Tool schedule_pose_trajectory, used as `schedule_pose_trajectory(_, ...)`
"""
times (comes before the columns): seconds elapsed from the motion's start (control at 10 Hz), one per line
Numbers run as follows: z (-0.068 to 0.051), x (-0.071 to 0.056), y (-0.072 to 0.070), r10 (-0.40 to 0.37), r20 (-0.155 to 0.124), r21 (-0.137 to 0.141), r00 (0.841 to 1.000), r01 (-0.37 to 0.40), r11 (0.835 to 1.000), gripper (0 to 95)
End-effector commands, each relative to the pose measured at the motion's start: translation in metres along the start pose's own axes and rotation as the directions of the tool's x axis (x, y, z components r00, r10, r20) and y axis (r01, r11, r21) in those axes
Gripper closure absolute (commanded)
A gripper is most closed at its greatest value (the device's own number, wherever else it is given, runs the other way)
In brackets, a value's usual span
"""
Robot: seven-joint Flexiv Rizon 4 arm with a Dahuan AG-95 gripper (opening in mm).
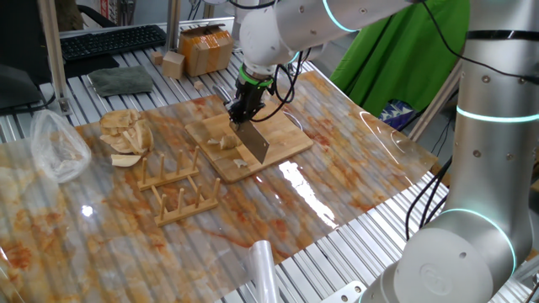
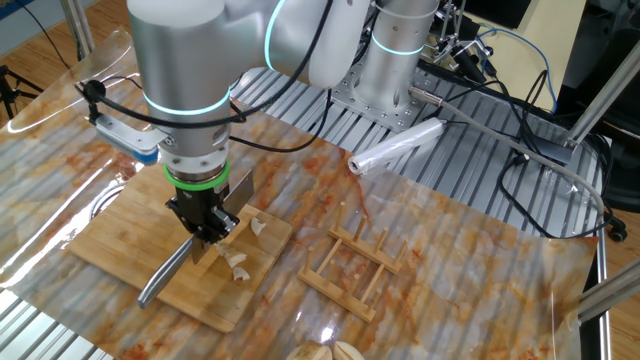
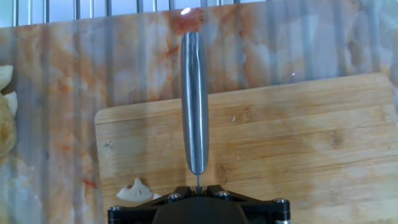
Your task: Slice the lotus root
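Note:
My gripper (image 1: 244,112) (image 2: 208,238) is shut on a steel knife above the bamboo board (image 1: 282,139) (image 2: 110,235) (image 3: 298,137). The knife's blade (image 1: 253,143) hangs down to the board. Its round steel handle (image 2: 165,275) (image 3: 194,106) sticks out past the board's edge. Small pale lotus root bits (image 1: 221,141) (image 2: 258,226) lie on the board beside the blade, and more bits (image 1: 242,162) (image 2: 239,265) lie toward the board's corner. In the hand view one lotus root bit (image 3: 135,191) shows just left of the gripper (image 3: 198,186).
A wooden rack (image 1: 173,185) (image 2: 355,265) stands next to the board. A heap of tan slices (image 1: 126,135) and a clear plastic bag (image 1: 55,147) lie further left. A film roll (image 1: 261,269) (image 2: 395,148), cardboard box (image 1: 205,49), wooden cube (image 1: 173,63) and keyboard (image 1: 109,40) ring the table.

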State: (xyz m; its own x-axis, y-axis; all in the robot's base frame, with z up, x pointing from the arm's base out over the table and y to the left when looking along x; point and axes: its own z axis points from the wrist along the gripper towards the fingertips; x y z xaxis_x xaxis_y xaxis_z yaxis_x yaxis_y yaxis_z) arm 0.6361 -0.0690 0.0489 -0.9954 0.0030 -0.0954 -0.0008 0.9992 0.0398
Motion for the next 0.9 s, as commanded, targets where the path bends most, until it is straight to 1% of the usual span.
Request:
schedule_pose_trajectory(0.1, 0.006, -0.001, 0.002, -0.001, 0.0, 0.001, 1.0, 0.001, 1.0, 95.0)
schedule_pose_trajectory(0.3, 0.009, 0.0, 0.003, -0.004, 0.004, 0.015, 1.0, 0.004, 1.0, 95.0)
schedule_pose_trajectory(0.5, 0.011, 0.002, 0.004, 0.002, 0.01, 0.013, 1.0, -0.002, 1.0, 95.0)
schedule_pose_trajectory(0.7, 0.017, 0.0, 0.003, 0.001, 0.025, 0.008, 1.0, -0.002, 1.0, 95.0)
schedule_pose_trajectory(0.8, 0.017, -0.001, 0.002, -0.001, 0.02, 0.01, 1.0, 0.001, 1.0, 95.0)
schedule_pose_trajectory(0.9, 0.016, 0.0, 0.003, 0.008, 0.021, -0.001, 1.0, -0.008, 1.0, 95.0)
